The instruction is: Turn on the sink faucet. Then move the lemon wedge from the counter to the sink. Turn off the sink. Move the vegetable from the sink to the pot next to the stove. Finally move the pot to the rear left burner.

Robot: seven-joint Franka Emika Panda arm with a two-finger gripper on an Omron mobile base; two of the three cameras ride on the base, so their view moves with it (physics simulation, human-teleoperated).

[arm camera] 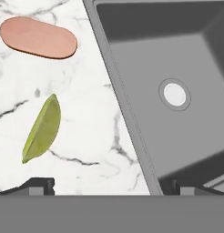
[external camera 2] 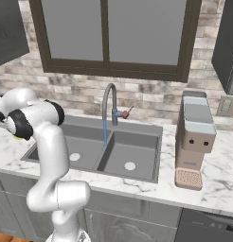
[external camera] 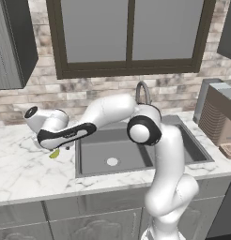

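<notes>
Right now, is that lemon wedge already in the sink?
No, the lemon wedge lies on the counter beside the sink.

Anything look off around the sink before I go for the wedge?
Nothing stands out. Water runs from the sink faucet into the sink, none on the counter. The lemon wedge lies intact beside a flat orange-brown oval, apart from it. The gripper hovers open above.

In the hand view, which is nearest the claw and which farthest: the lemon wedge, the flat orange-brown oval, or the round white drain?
The open claw sits at the bottom edge of the hand view.
1. Lemon wedge: on the counter, just above the left fingertip.
2. Round white drain: in the sink bowl, up and right.
3. Orange-brown oval: on the counter, far top left.
</notes>
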